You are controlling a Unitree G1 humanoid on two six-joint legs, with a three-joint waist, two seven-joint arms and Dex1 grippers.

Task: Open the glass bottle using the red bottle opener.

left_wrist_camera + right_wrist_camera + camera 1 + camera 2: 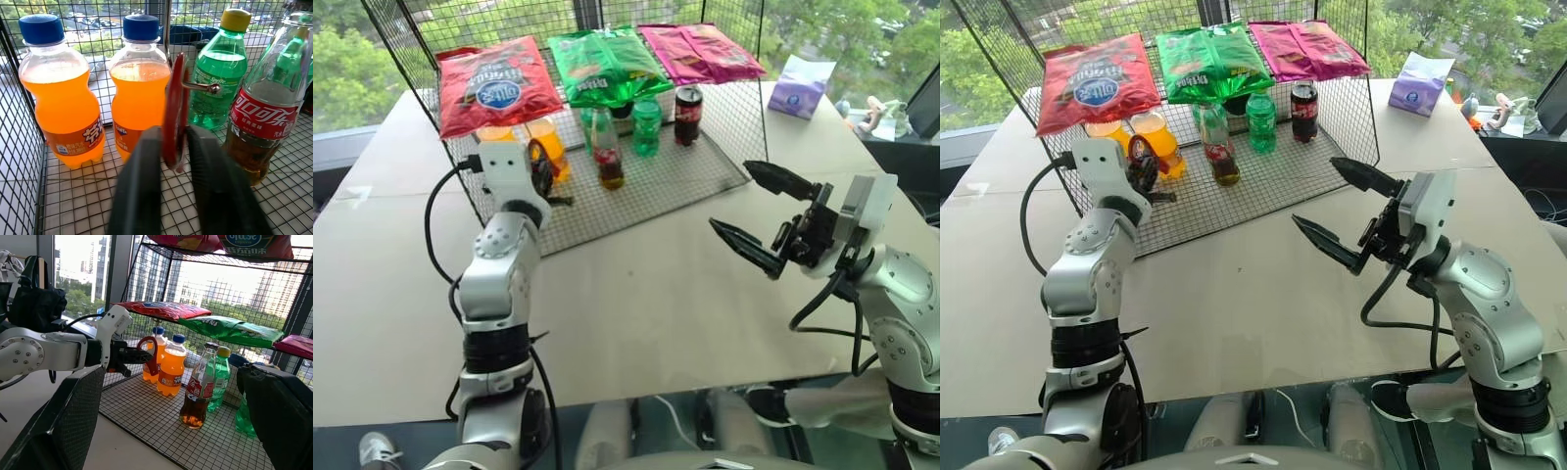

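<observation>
The glass bottle (607, 152) stands upright on the wire rack floor, with dark liquid in its lower part and a red label band. To its left, my left gripper (174, 147) is shut on the red bottle opener (172, 103), which shows edge-on between the black fingers. The opener's red loop (149, 355) stands in front of the orange bottles, a short way left of the glass bottle. A thin metal hook (200, 87) sits against the opener. My right gripper (732, 196) hovers open over the table in front of the rack, with nothing between its fingers.
Two orange juice bottles (546, 145) stand behind the left gripper. Green plastic bottles (646, 125) and a dark cola bottle (687, 115) stand right of the glass bottle. Snack bags (602, 64) lie on the rack's top shelf. A purple tissue pack (800, 86) sits at the back right.
</observation>
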